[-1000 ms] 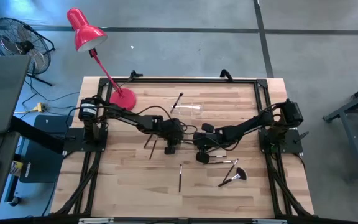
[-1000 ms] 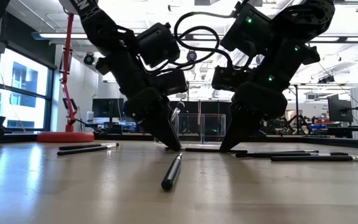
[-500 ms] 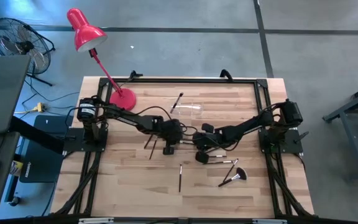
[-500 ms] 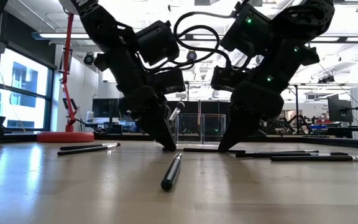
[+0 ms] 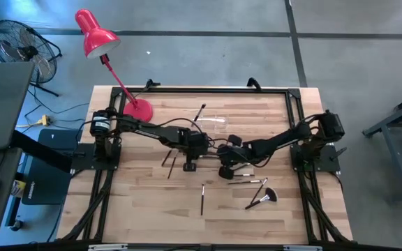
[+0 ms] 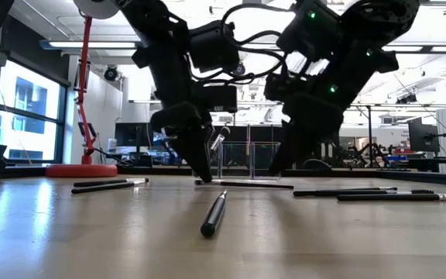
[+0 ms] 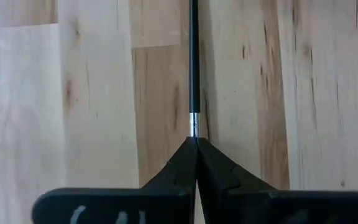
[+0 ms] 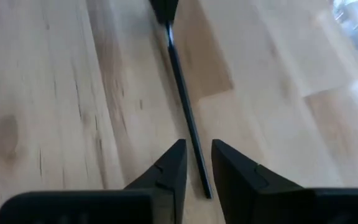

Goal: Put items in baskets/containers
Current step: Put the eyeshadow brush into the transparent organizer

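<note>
1. The clear holder (image 5: 213,123) stands in the upper middle of the tabletop (image 5: 145,209) in the high view; one brush (image 5: 199,113) leans in it, head up.
2. The left gripper (image 7: 196,142) sits at frame centre, jaws shut on the end of a thin brush (image 7: 194,62) lying on the wood.
3. The right gripper (image 8: 196,148) is just right of it, jaws slightly apart astride that brush's other end, not gripping.
4. Loose brushes (image 5: 202,199) lie lower centre; a fan brush (image 5: 262,199) lower right.
5. The red lamp (image 5: 96,33) is upper left.
</note>
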Controlling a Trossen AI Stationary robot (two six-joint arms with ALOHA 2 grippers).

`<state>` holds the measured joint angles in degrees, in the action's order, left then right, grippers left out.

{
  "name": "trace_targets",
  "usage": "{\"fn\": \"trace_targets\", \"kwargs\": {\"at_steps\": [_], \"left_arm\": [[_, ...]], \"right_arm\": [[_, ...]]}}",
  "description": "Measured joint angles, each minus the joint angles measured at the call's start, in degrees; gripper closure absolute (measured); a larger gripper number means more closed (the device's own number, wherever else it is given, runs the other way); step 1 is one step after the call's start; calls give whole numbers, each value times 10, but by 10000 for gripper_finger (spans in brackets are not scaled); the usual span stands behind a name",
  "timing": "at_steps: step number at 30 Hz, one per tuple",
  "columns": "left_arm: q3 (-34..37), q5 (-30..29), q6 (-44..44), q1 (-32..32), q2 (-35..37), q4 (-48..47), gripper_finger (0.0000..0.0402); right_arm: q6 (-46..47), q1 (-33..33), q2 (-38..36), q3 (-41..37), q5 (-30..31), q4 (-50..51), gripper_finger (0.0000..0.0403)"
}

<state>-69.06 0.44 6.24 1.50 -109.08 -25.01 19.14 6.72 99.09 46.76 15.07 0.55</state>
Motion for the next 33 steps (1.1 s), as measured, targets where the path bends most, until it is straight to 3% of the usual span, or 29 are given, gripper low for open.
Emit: {"fn": "trace_targets", "kwargs": {"at_steps": [17, 27, 33], "left_arm": [[-2, 23, -9, 0, 2, -8, 401], [-3, 20, -20, 0, 3, -27, 399], [-4, 16, -22, 0, 12, -37, 361]], "right_arm": [[-132, 0, 9, 1, 12, -36, 248], [-117, -1, 9, 2, 15, -38, 245], [-103, -1, 9, 2, 11, -38, 247]]}}
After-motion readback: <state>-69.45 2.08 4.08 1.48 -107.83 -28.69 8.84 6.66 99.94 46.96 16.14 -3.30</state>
